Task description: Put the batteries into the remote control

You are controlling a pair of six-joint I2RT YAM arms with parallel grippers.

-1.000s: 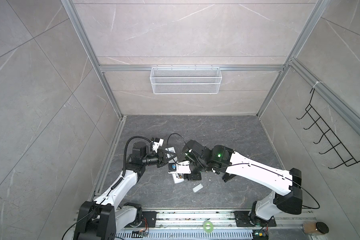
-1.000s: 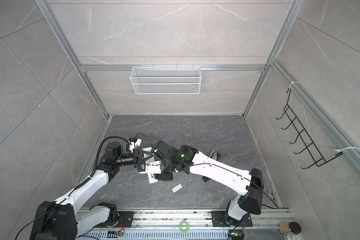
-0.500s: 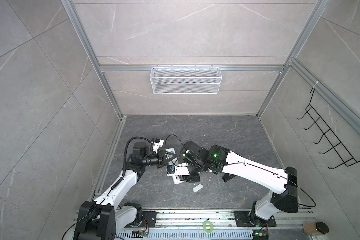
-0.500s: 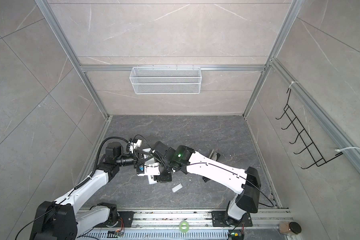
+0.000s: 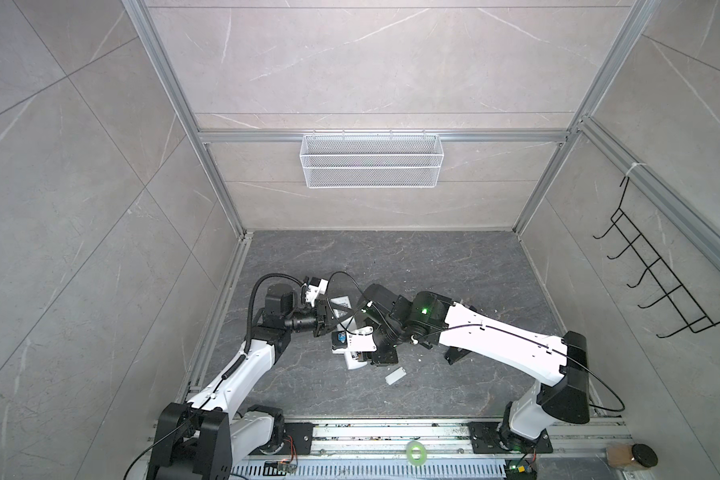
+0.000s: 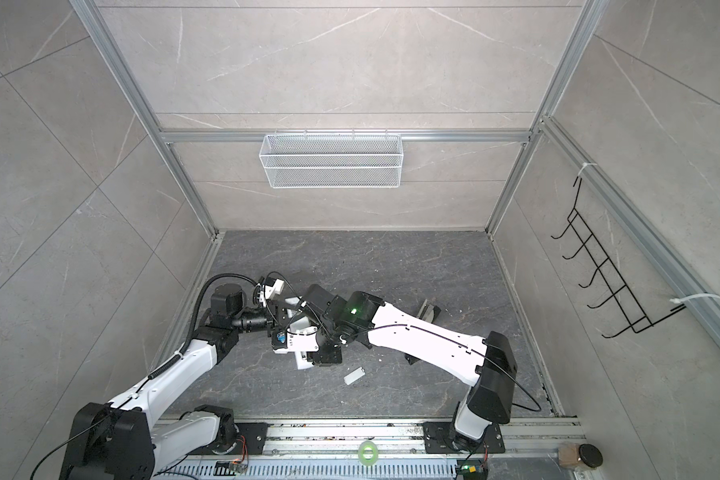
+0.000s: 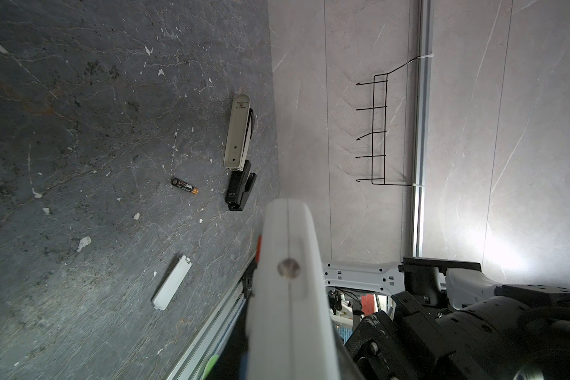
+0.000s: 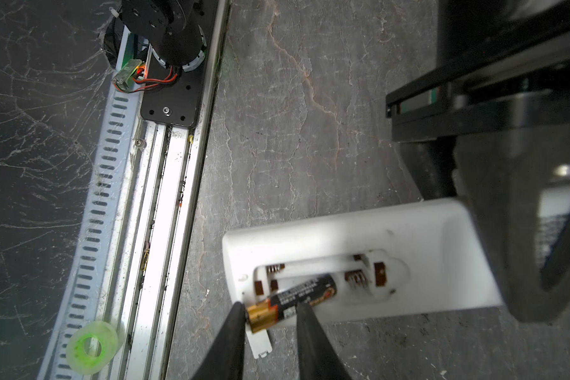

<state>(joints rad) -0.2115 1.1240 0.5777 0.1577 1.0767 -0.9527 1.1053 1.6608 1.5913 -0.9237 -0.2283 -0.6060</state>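
Note:
My left gripper (image 5: 326, 322) is shut on the white remote control (image 8: 359, 230), holding it back-up above the floor with its battery bay uncovered. One battery (image 8: 305, 291) lies slanted in the bay, its gold end sticking out over the remote's edge. My right gripper (image 8: 270, 307) straddles that gold end with a gap between its fingers; one fingertip (image 8: 239, 311) touches the end cap, the other crosses the battery's body. A second battery (image 7: 184, 186) lies loose on the floor. In both top views the right gripper (image 5: 368, 357) sits over the remote's near end (image 5: 355, 362).
The loose white cover (image 5: 395, 376) lies on the floor just right of the grippers. A beige stapler (image 7: 237, 131) and a black one (image 7: 239, 187) lie further right. A green tape roll (image 5: 415, 451) rests on the front rail (image 8: 165, 197). White crumbs dot the floor.
My right arm has edged a little to the left over the remote's near end, and its jaws have drawn closer together. The left arm and remote have stayed put.

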